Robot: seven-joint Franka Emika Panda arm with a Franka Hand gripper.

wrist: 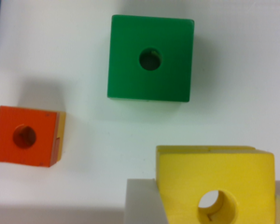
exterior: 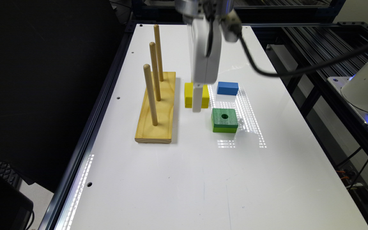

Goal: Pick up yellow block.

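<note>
The tool [exterior: 197, 99] hangs low over the white desk [exterior: 184, 179], its white body coming straight down from the wrist, and its tip reaches in front of the yellow block [exterior: 188, 93], which is held up off the desk between the fingers. In the wrist view the yellow block [wrist: 214, 182] is held with its round hole facing up, and a pale grey finger [wrist: 144, 201] stands against one of its sides, with another grey edge just showing at the opposite side; so the tool is spread about the width of the block, one finger on each side of it, and the fingers hold it. The block is held above the desk. Just beyond the tool, toward the exterior view's right, lies the green block [exterior: 224, 119] with its own hole up, a little apart from the yellow one; in the wrist view the green block [wrist: 150, 58] is near the yellow block without touching it. A blue block [exterior: 227, 88] lies near the tool on the same side. An orange-topped block [wrist: 24, 136] sits well apart from the yellow one. On the tool's other side stands a wooden peg board [exterior: 157, 111] with three upright pegs.
</note>
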